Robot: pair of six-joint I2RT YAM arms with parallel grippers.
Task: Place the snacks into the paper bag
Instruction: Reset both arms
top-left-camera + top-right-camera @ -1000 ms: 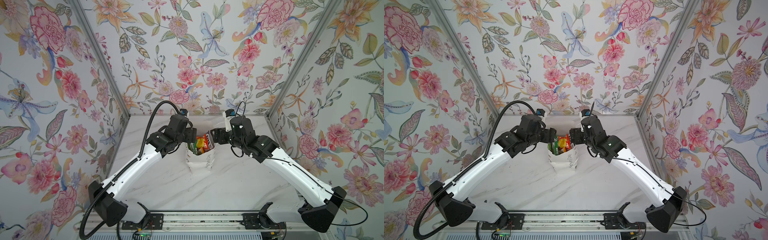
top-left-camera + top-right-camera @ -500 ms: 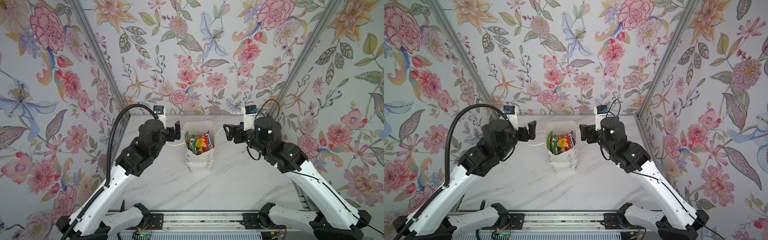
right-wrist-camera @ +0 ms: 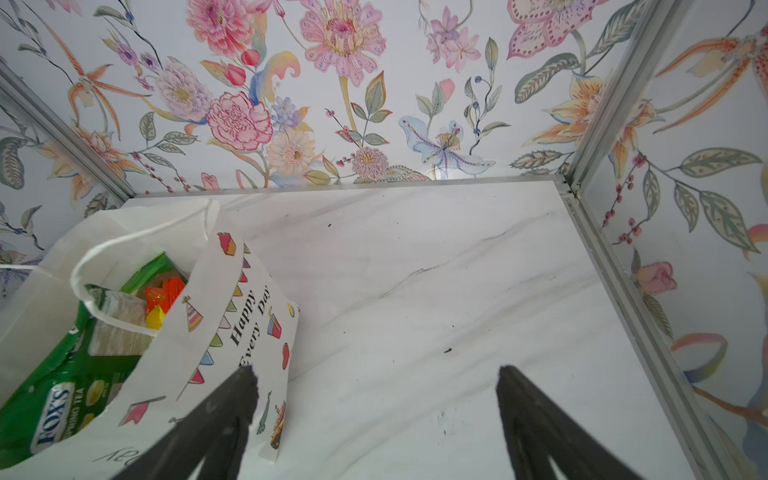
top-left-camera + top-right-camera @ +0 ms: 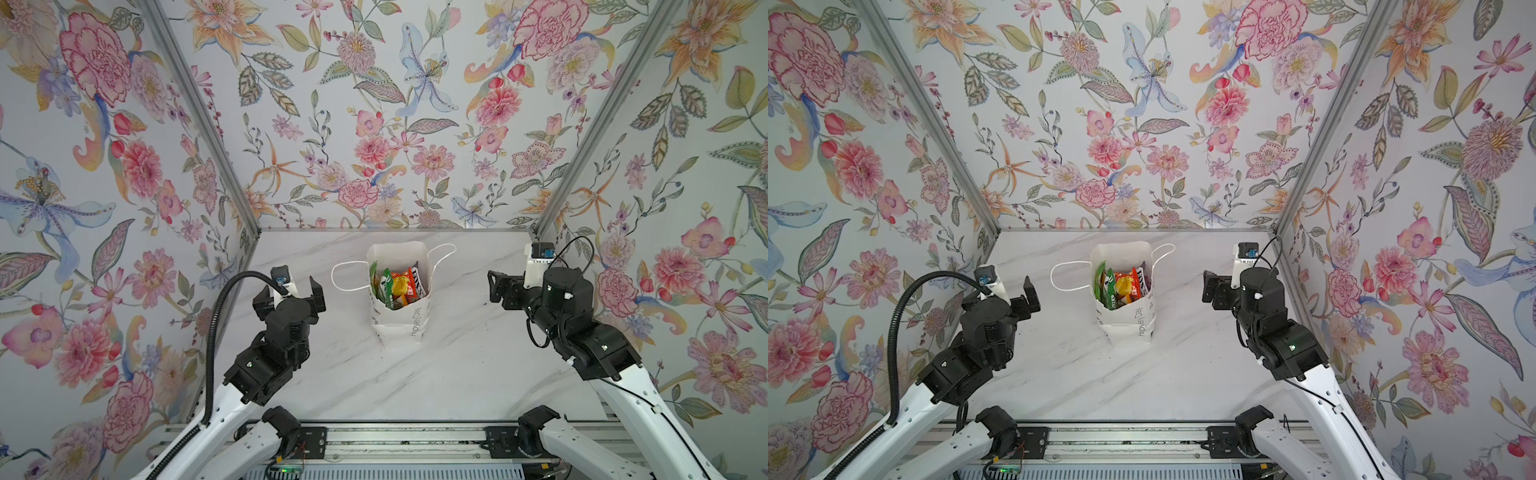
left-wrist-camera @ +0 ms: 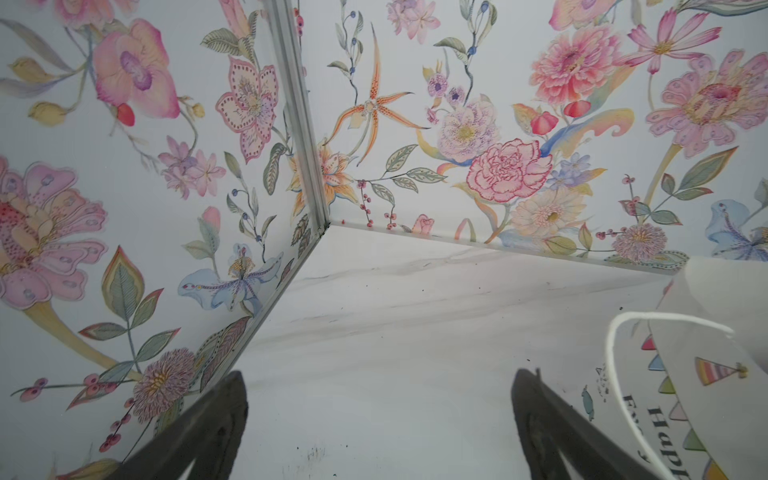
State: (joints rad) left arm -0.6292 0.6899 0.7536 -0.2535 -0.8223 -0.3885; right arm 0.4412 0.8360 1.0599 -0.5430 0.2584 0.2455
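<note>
The white paper bag stands upright at the middle rear of the table in both top views. Its mouth is open and the snacks sit inside: green, orange, yellow and dark packets. My left gripper hangs left of the bag, open and empty. My right gripper hangs right of it, also open and empty. In the left wrist view the gripper has bare table between its fingers, with the bag beside it. In the right wrist view the gripper is next to the bag, where a green FOX'S packet shows.
The marble table is closed in by floral walls at the left, right and back. The bag's cord handles loop out to either side. A metal rail with the arm bases runs along the front edge.
Both grippers were at the bag's mouth a second ago. They have drawn away sideways and toward the front, and their jaws have opened wider.
</note>
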